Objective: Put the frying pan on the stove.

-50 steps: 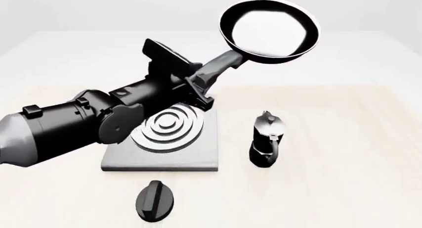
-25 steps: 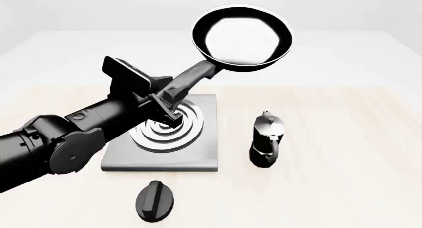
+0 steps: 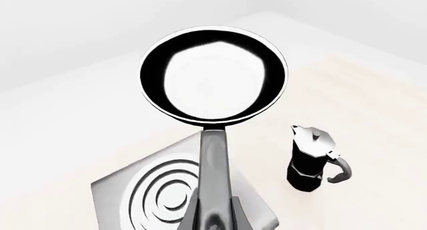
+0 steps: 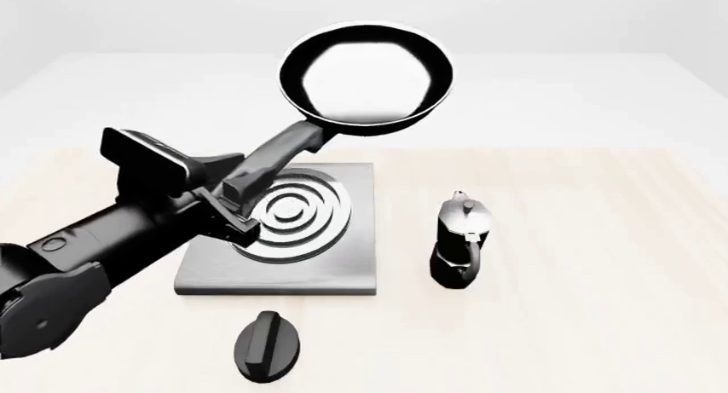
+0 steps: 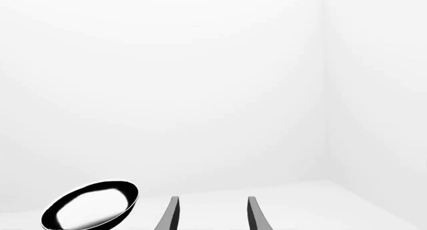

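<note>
We see the left gripper (image 4: 234, 207) pinching the long dark handle of the frying pan (image 4: 366, 78), its fingers pressed against the handle's lower end. From that grip the handle rises forward and upward, and the round black pan, its shiny inside facing the camera, hangs in the air well above and beyond the gripper, clear of the table (image 4: 592, 239).

Directly beneath the gripper and just beyond it lies the stove (image 4: 330, 257), a flat grey slab with concentric silver rings; the pan does not touch it. In the left wrist view the frying pan (image 3: 212, 75) fills the middle, its handle running back toward the camera, with the stove (image 3: 120, 185) below the handle.

Nearer to us than the gripper, and a little to its right, a small black oval knob (image 4: 268, 346) rests on the table, just off the stove's near edge. Well to the gripper's right stands a moka pot (image 4: 459, 238), upright, apart from the stove; the left wrist view shows the moka pot (image 3: 312, 160) too.

The right gripper (image 5: 211, 215) has its fingers (image 5: 169, 216) spread with nothing between them; the frying pan (image 5: 90, 206) shows far beyond and to one side of it
</note>
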